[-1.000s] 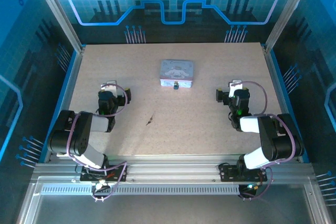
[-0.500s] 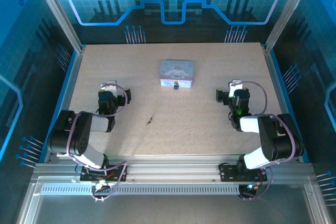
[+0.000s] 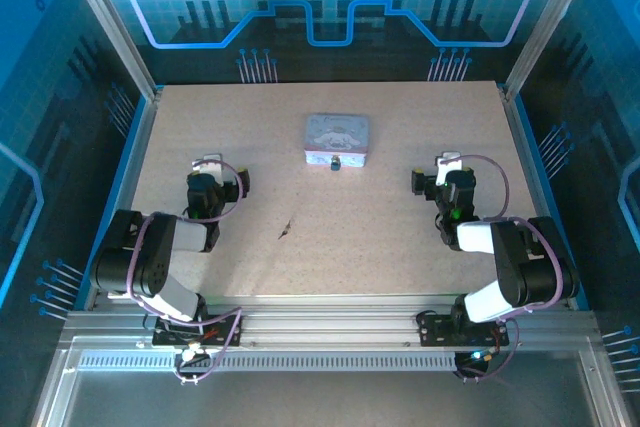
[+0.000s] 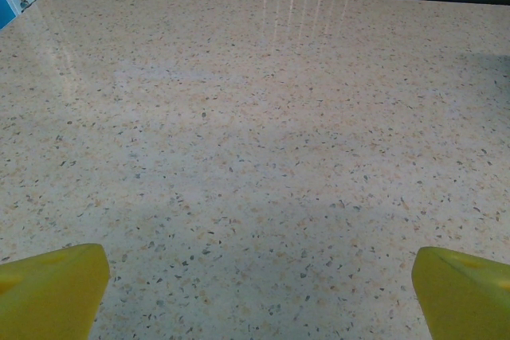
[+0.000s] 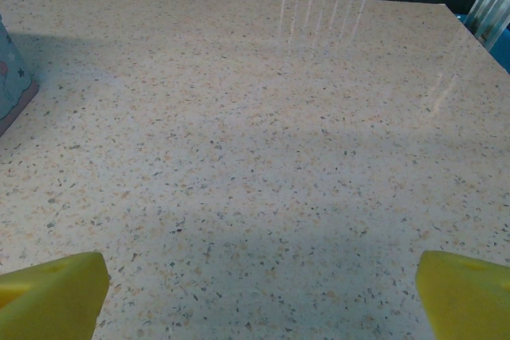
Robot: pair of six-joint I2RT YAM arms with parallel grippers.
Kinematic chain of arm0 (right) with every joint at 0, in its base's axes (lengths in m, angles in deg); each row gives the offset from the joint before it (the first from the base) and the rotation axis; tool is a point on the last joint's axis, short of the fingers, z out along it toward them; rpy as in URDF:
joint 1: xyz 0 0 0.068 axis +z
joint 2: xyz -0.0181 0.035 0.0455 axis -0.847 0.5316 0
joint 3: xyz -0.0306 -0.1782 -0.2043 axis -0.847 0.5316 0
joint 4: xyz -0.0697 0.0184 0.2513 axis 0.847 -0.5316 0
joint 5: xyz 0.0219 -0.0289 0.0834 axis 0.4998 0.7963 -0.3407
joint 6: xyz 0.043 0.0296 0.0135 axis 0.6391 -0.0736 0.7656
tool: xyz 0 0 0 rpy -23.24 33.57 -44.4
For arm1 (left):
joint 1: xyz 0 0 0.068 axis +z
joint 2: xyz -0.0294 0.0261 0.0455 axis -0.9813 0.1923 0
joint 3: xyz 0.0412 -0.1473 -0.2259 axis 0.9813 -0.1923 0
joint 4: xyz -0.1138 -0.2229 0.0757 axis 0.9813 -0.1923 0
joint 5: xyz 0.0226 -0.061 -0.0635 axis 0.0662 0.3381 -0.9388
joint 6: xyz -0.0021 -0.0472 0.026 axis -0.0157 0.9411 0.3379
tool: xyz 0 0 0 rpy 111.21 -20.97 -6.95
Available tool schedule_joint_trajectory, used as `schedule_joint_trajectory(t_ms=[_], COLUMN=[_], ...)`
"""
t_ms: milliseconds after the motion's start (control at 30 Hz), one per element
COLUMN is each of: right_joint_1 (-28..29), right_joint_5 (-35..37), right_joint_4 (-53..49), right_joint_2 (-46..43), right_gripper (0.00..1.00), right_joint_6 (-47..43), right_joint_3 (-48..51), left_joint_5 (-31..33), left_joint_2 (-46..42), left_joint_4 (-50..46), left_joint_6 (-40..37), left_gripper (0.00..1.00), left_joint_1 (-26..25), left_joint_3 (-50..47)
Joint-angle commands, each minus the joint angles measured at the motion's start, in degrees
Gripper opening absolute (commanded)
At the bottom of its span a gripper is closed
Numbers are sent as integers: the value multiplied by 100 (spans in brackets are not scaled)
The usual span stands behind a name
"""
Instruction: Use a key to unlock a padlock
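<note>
Both arms folded low at the near edge, claws spread wide.
The left claw (image 3: 208, 172) sits near-left and the right claw (image 3: 447, 172) near-right, both pointing far. In each wrist view the yellow fingertips (image 4: 49, 288) (image 5: 51, 291) stand well apart at the bottom corners.

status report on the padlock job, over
Left gripper, right gripper open, empty. Padlock at tin's near side; key lies apart on table, left of centre. Nothing in the way.

Tin (image 3: 337, 137) sits on table (image 3: 400, 247), centre, toward the far edge. Padlock (image 3: 336, 162) just at the tin's near side. Key (image 3: 285, 230) nearer the arms, left of padlock. Left gripper (image 3: 208, 161) flanks the tin left, right gripper (image 3: 447, 160) right.
</note>
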Motion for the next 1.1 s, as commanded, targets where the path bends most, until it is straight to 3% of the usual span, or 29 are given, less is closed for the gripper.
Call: schedule_joint_trajectory(t_ms=[0, 500, 600, 700, 867, 967, 1067], right_joint_1=[46, 47, 47, 83, 120, 322, 715], right_joint_5=[35, 28, 26, -91, -205, -324, -461], right_joint_4=[1, 9, 3, -673, -4985, -5851, -6012], right_joint_2=[57, 51, 26, -284, -790, -906, -1224], right_gripper=[100, 100, 100, 100, 100, 100, 99], right_joint_6=[-48, -54, -61, -152, 834, 1126, 1323], right_joint_3=[-128, -116, -122, -376, -2399, -2777, -2637], left_joint_5=[-91, -36, 75, 181, -23, -387, -1015], left_joint_2=[-33, -52, -439, -1382, -2598, -3218, -3591], left_joint_4=[113, 179, 138, -1165, -3647, -5036, -6175], left_joint_6=[-65, -52, -3, 210, 953, 1551, 2245], left_gripper=[99, 99, 99, 99, 98, 89, 75], left_joint_1=[44, 44, 44, 44, 44, 44, 44], left_joint_3=[69, 18, -116, 55, 671, 1009, 1266])
